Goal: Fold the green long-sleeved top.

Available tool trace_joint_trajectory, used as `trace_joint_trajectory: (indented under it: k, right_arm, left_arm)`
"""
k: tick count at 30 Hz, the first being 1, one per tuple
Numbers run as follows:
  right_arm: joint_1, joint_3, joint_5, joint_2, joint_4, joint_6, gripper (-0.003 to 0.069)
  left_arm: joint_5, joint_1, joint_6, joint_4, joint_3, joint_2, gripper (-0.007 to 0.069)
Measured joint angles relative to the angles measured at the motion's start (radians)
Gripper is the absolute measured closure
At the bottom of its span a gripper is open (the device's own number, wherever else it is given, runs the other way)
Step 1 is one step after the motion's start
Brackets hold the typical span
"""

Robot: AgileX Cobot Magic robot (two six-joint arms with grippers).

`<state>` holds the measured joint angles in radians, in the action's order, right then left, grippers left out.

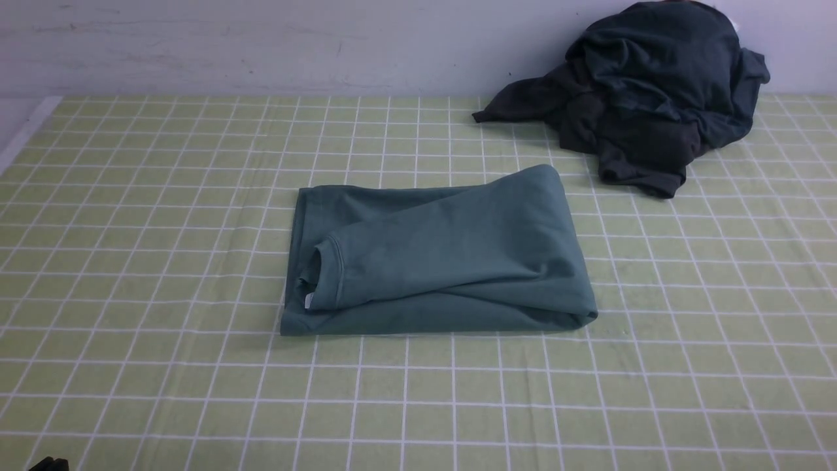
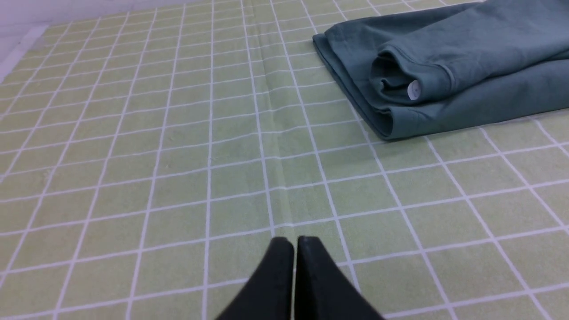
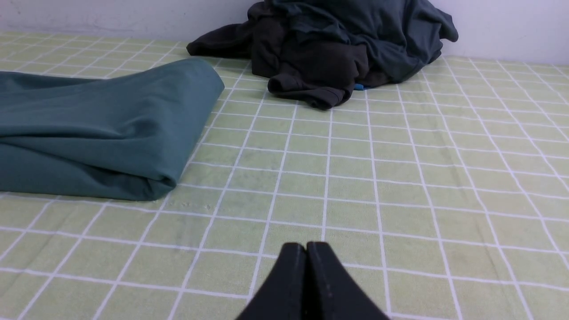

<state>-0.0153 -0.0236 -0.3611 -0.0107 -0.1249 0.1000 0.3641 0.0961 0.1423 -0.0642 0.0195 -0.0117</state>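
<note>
The green long-sleeved top point(image 1: 438, 255) lies folded into a rough rectangle at the middle of the table, its crew neck and white label toward the left. The left wrist view shows its neck end point(image 2: 418, 84); the right wrist view shows its rounded folded end point(image 3: 111, 129). My left gripper point(image 2: 295, 242) is shut with nothing in it, hovering over bare cloth well short of the top. Off to the other side, my right gripper point(image 3: 306, 247) is likewise shut on nothing and apart from the top. Only a dark scrap of the left arm point(image 1: 47, 464) shows in the front view.
A heap of dark charcoal and deep-green garments point(image 1: 647, 91) lies at the back right against the pale wall, seen also in the right wrist view as a dark pile point(image 3: 338, 49). A yellow-green checked cloth point(image 1: 163, 275) covers the table. The table's left edge point(image 1: 23, 134) shows white.
</note>
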Motion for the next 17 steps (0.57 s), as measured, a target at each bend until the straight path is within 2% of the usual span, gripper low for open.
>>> trace_joint_trajectory:
  k: [17]
  right_arm:
    - [0.0,0.0,0.0,0.0,0.0,0.0,0.067]
  left_arm:
    - [0.0,-0.016,0.0,0.0,0.0,0.0,0.0625]
